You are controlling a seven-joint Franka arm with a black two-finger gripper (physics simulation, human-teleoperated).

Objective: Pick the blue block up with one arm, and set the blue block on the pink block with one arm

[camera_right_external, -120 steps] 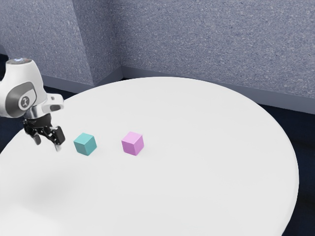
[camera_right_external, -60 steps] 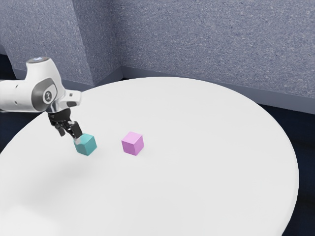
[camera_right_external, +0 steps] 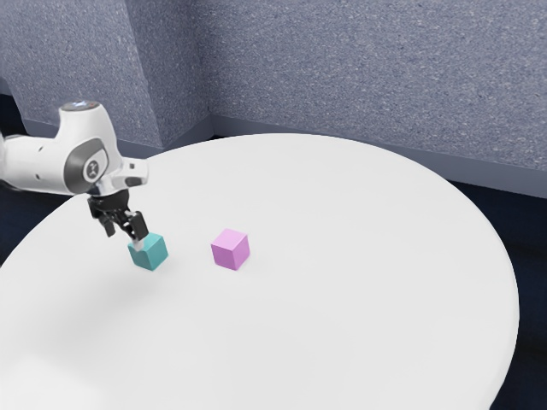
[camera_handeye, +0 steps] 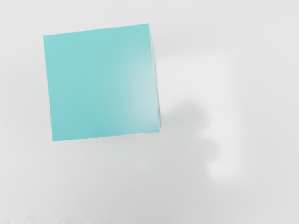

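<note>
The claw (camera_right_external: pixel 126 231) hangs with its fingers spread and nothing between them, tips low at the upper near corner of the blue block (camera_right_external: pixel 149 251), on the side away from the pink block (camera_right_external: pixel 230 248). It has no grasp yet. So the task is at its start: approach nearly made, with closing, lifting, carrying and stacking all left to do, as I judge it.

The blue block (camera_handeye: pixel 100 84) sits flat on the white table (camera_right_external: pixel 359 282), near the pink block on the exterior view's left, with bare table between them. The pink block's top is bare.

The blue block is a cube, so it has no long axis. It stands upright with one corner edge toward the exterior camera. From the wrist its top face lies a little twisted, so I judge a small turn of the hand would square the fingers to two opposite faces
</note>
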